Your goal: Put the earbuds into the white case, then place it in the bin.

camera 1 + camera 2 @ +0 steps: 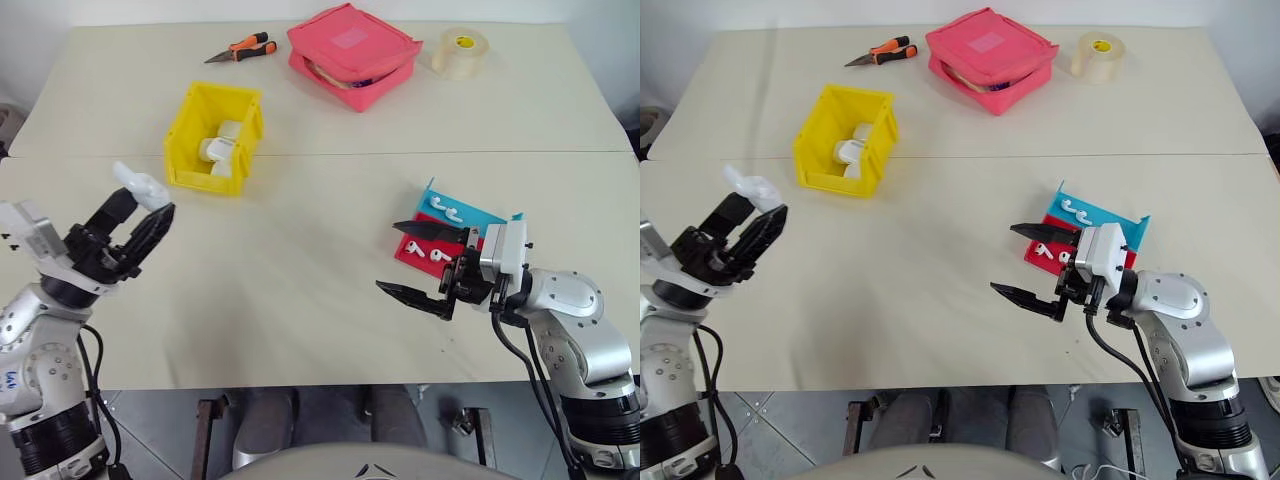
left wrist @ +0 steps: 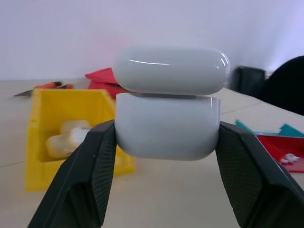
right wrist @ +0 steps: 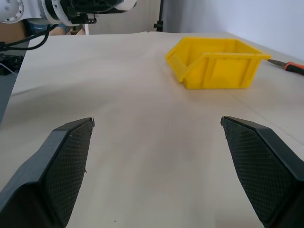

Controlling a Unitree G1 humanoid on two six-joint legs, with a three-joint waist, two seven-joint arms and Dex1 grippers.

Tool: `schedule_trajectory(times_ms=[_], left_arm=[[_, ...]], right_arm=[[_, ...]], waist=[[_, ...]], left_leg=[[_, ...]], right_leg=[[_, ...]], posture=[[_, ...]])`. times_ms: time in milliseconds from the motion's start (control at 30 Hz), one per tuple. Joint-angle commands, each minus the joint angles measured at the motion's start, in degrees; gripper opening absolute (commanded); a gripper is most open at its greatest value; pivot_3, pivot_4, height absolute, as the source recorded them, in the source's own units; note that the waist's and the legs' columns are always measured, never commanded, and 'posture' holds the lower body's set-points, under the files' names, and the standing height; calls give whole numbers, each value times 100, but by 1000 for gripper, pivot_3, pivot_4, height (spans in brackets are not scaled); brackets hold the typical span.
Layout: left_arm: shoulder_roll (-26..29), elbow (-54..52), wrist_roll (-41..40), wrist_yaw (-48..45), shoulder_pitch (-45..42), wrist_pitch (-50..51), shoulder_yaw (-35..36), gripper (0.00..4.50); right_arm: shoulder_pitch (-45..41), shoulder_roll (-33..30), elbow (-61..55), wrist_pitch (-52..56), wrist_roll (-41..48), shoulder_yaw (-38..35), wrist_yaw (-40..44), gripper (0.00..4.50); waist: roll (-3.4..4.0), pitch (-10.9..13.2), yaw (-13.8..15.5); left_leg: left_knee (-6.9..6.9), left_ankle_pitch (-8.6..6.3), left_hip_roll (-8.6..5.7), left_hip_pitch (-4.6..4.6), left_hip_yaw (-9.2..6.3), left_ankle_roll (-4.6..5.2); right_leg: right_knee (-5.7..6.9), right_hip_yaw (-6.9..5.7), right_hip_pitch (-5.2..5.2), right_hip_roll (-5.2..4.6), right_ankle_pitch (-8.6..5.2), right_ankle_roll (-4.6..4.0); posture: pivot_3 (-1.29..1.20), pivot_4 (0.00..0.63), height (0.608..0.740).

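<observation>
White case [image 2: 167, 124]: glossy, rounded-rectangular, pinched at its lower body between the two black fingers [image 2: 90, 175] of the left gripper [image 1: 140, 212], held clear above the table [image 1: 300, 270] at about 9 o'clock of the tabletop. Lid swung wide open, tipped back toward the wrist camera. Seen from the head as a small white lump at the fingertips.

Bin [image 1: 214, 137]: bright yellow, tall-walled, standing at roughly 11 o'clock from the table's middle, just up and right of the held case. Already holding pale whitish items [image 1: 220, 150], too unclear to identify.

Earbuds [image 1: 448, 212]: tiny white stemmed pieces, lying at about 3 o'clock on the trays; two on the blue tray [image 1: 475, 214], two more on the red tray [image 1: 415, 252], partly behind the right gripper.

Right gripper [image 1: 415, 262]: spread wide, empty, pointing toward the table's middle, hovering just beside the trays.

Farther back, near 12 o'clock: pink zipped pouch [image 1: 352, 52], orange-handled pliers [image 1: 240, 48] to its left, clear tape roll [image 1: 460, 52] to its right.
</observation>
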Motion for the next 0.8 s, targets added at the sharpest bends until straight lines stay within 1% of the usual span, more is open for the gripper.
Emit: schedule_trajectory(times_ms=[33, 167, 267, 367, 467, 567, 667, 800], left_arm=[[-285, -205, 114, -468, -46, -559, -839, 2754], [-731, 227, 377, -1104, -340, -1361, -1722, 2754], [-983, 683, 452, -1459, -645, -1748, -2136, 2754], [-1433, 1158, 497, -1725, -1052, -2119, -2580, 2754], [-1729, 1405, 425, -1917, -1264, -2204, -2856, 2754], [-2206, 1926, 325, -2379, -1615, -2253, -3270, 2754], [-2297, 2112, 358, -2592, -1674, -2320, -3351, 2754], [-2307, 2143, 330, -2807, -1605, -2358, -3432, 2754]], right_arm=[[112, -225, -149, 57, 90, -394, -31, 4500], [676, -496, -499, 195, 159, -1008, -178, 4500], [1222, -623, -824, 336, 255, -1614, -351, 4500], [2154, -669, -1258, 530, 366, -2470, -404, 4500], [2843, -664, -1537, 668, 447, -3050, -389, 4500], [3751, -695, -1798, 1134, 377, -3810, -444, 4500], [4014, -794, -2059, 1521, 579, -4069, -559, 4500], [4045, -1364, -2441, 2384, 980, -4226, -557, 4500]], waist=[[0, 0, 16], [0, 0, 29], [0, 0, 25], [3, -2, 29], [-2, -6, 53], [0, -8, 45], [-2, -10, 14], [7, -15, -6]], left_leg=[[0, -1, -3, -1, 0, 3], [-5, -6, -5, -7, 2, 10], [-2, -5, -2, -8, 9, 10], [-2, -5, 0, -2, 17, 10], [0, -5, 1, -2, 20, 12], [0, -7, 0, 1, 27, 17], [0, -7, 1, 1, 28, 20], [-4, -8, 9, 9, 35, 21]], right_leg=[[-1, 0, -1, 0, 0, 0], [-13, -2, -2, -1, 0, 0], [-12, -5, -1, 2, 1, 1], [-9, -1, 2, 6, 2, 3], [-12, 1, 7, 8, 4, 7], [-14, 7, 9, 9, 5, 10], [-19, 8, 11, 10, 6, 11], [-19, 20, 10, 19, 6, 11]], posture=[[0, 150, 740], [0, 150, 740], [0, 150, 740], [0, 150, 740], [0, 150, 740], [0, 150, 740], [0, 150, 740], [0, 150, 740]])
